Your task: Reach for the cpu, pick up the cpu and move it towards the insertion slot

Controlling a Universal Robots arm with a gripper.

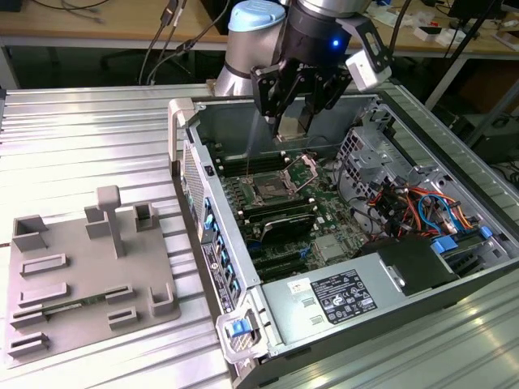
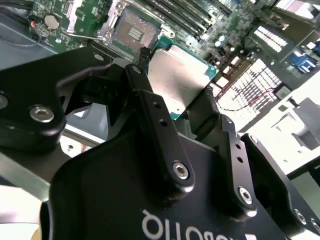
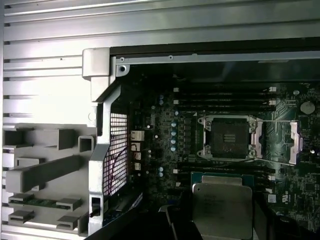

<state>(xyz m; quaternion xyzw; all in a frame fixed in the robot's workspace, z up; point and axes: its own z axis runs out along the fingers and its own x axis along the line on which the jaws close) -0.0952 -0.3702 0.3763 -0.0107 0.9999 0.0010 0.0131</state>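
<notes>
Now the tool [image 2: 175,107] clamps the cpu [image 2: 177,80] by its edges above the open slot [image 3: 227,137]; best carried level, corners squared to the frame.

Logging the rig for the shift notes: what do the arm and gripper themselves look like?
The arm is silver-grey with a pale blue joint cap. Its black wrist section carries a lit blue light, with a white-cased unit beside it. The gripper is black, with jointed link fingers pinned by silver screws and white lettering on its body.

The small print can't be made out on the power supply's label [image 1: 342,295].
</notes>
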